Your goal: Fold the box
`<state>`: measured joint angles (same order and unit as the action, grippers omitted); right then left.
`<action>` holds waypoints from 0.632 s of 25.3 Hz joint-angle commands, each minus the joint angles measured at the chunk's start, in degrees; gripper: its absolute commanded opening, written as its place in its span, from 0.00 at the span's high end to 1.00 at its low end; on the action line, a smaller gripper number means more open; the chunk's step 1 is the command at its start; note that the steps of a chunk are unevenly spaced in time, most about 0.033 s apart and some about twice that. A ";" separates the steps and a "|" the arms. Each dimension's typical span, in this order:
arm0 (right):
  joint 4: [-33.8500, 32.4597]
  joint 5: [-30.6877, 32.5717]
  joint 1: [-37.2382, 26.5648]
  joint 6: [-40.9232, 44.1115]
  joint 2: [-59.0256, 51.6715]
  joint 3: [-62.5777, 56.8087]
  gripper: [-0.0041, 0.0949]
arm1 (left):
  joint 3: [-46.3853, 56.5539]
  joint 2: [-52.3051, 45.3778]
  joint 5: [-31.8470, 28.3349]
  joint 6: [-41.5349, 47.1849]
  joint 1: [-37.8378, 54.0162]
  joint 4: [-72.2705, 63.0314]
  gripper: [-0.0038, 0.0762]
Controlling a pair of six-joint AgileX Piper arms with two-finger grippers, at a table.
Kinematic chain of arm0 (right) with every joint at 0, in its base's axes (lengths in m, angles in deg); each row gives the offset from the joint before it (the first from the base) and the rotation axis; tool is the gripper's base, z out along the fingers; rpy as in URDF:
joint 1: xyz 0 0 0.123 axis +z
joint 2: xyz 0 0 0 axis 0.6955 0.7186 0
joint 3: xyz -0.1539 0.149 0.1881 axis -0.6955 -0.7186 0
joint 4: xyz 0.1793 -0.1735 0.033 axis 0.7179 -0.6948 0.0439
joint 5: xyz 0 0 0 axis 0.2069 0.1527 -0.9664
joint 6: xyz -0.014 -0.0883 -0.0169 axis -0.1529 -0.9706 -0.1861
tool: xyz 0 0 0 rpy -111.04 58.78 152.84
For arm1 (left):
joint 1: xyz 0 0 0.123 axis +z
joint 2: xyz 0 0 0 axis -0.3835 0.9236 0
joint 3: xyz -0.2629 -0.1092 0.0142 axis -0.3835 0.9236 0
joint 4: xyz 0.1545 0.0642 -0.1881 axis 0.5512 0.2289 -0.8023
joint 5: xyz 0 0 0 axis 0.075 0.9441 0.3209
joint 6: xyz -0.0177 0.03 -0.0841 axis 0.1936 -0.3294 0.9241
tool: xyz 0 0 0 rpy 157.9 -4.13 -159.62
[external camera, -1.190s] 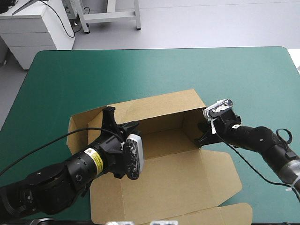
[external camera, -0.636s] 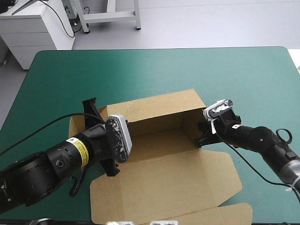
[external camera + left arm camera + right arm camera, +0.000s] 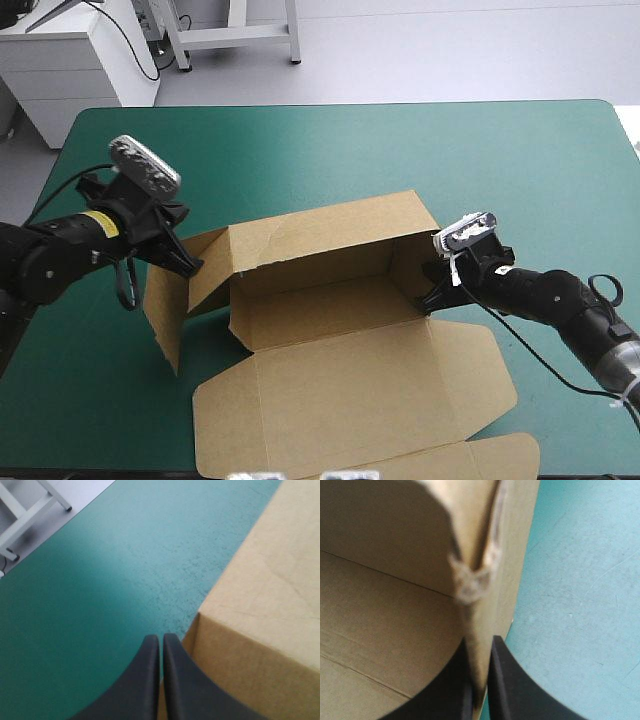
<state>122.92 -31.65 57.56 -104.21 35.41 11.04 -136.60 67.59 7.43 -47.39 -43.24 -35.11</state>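
Swung outward, left hand [image 3: 161, 639] pinches the box [image 3: 330, 300] by a raised flap, right hand [image 3: 481, 647] by its wall.

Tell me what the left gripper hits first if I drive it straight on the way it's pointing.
Most likely the bare teal-green cover: the left gripper, fingers shut, aims at it just past the box corner. The box stands close beside the tip, so it might graze that first; depth is unclear.

Plain brown box [image 3: 340, 380], teal-green cover [image 3: 300, 150], black left hand [image 3: 161, 640], black right hand [image 3: 481, 644]
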 commanded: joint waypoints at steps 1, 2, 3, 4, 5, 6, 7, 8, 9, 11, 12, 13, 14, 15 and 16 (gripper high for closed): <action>0.97 -0.35 0.12 0.03 -1.47 1.98 0.97 | -2.47 -0.91 -0.62 -1.36 8.90 -9.04 0.93; 0.86 -0.35 0.12 0.03 -1.47 1.98 0.97 | -2.36 -0.91 1.14 -3.32 14.31 -14.18 0.93; 0.86 -0.35 0.12 0.03 -1.47 1.98 0.97 | -2.25 -0.91 1.78 -4.13 16.55 -16.21 0.93; 0.86 -0.35 0.12 0.69 -1.47 1.98 0.97 | -2.25 -0.91 2.20 -4.94 19.25 -18.39 0.93; 0.86 -0.35 0.12 0.75 -1.47 1.98 0.97 | -2.25 -0.91 2.20 -4.93 20.69 -18.77 0.93; 0.86 -0.35 0.12 0.75 -1.47 1.98 0.97 | -2.25 -0.91 1.94 -4.93 21.98 -18.66 0.93; 0.86 -0.35 0.12 1.19 -1.47 1.98 0.97 | -2.25 -0.91 1.57 -4.80 22.31 -18.53 0.93; 0.86 -0.20 0.12 1.35 -1.47 2.13 0.97 | -2.25 -0.91 1.30 -4.80 22.44 -18.53 0.93; 0.86 0.12 0.12 1.45 -1.47 2.12 0.97 | -2.25 -0.91 1.18 -4.80 22.44 -18.53 0.93; -0.34 2.23 0.12 2.32 -1.47 3.19 0.97 | -2.25 -0.91 1.18 -4.80 22.44 -18.75 0.93; -1.81 3.22 0.12 4.39 -1.47 3.88 0.97 | -2.25 -0.91 1.29 -4.80 22.44 -18.75 0.93; -4.49 4.48 0.12 7.31 -1.47 5.02 0.97 | -2.25 -0.91 1.41 -4.80 22.44 -18.75 0.94; -7.85 5.75 0.12 10.85 -1.47 6.40 0.97 | -2.25 -0.91 1.41 -4.80 22.44 -18.75 0.94; -10.82 7.12 0.12 13.90 -1.47 7.95 0.97 | -2.25 -0.91 1.41 -4.80 22.44 -18.75 0.94; -14.61 8.73 0.12 17.76 -1.47 9.59 0.97 | -2.25 -0.91 1.41 -4.80 22.44 -18.75 0.94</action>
<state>114.40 -27.12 57.56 -94.74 35.41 15.42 -137.10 67.59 12.00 -52.09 -20.89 -52.06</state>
